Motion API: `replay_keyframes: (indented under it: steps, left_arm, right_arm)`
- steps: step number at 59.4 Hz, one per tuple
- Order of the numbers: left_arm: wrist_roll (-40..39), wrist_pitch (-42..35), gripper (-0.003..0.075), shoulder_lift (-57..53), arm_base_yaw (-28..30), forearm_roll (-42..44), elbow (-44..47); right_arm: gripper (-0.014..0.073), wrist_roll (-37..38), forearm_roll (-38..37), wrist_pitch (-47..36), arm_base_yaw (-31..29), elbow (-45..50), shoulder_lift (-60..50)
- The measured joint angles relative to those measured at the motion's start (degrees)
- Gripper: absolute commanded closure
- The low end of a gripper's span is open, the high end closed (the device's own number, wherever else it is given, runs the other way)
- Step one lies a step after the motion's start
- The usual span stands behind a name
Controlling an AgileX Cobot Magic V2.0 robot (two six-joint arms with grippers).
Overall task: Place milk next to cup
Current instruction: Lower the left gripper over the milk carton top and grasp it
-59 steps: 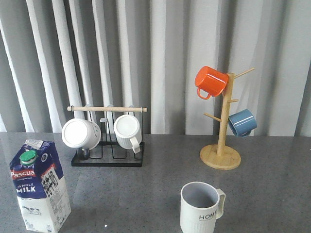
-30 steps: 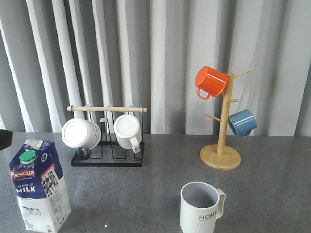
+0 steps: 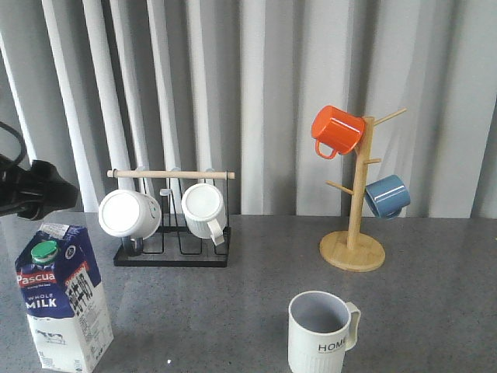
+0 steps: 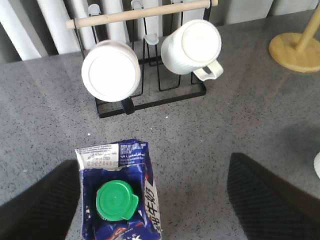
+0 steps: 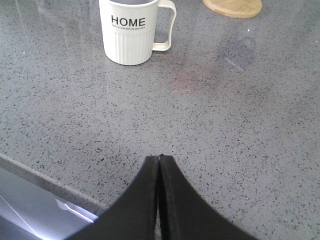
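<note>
Table [image 3: 256, 303]: I see grey speckled stone under everything.
Mug rack [image 3: 172, 233]: black wire, wooden bar, two white ribbed mugs, behind the milk.
Mug tree [image 3: 353, 233]: wooden, orange and blue mugs hanging.
Milk [image 3: 64, 299]: I find the carton upright, front left, well apart from the cup.
Cup [image 3: 320, 334]: "HOME" mug, front centre-right.
Left gripper [image 4: 155, 195]: I have it above the milk, fingers spread wide, touching nothing.
Right gripper [image 5: 159, 165]: fingers pressed together, empty.

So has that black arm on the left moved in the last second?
Yes. The left arm has come into the front view from the left edge, reaching toward the mug rack, above the milk, which hasn't shifted.
</note>
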Motion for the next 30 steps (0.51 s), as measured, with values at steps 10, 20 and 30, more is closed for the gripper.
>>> replay_keyframes:
  steps: [10,20,30]
  left_arm:
    - [-0.8,0.6,0.0145,2.8,0.0,0.3,-0.2]
    - [-2.5,0.6,0.0145,3.5,0.0,2.7,-0.2]
    - [-6.6,0.8,0.0145,3.5,0.0,7.0,-0.2]
  right_arm:
    - [0.0604,0.0,0.1,0.0,0.0,0.0,0.0]
    - [0.0604,0.0,0.1,0.1,0.0,0.0,0.0]
    - [0.0604,0.0,0.1,0.3,0.0,0.0,0.0]
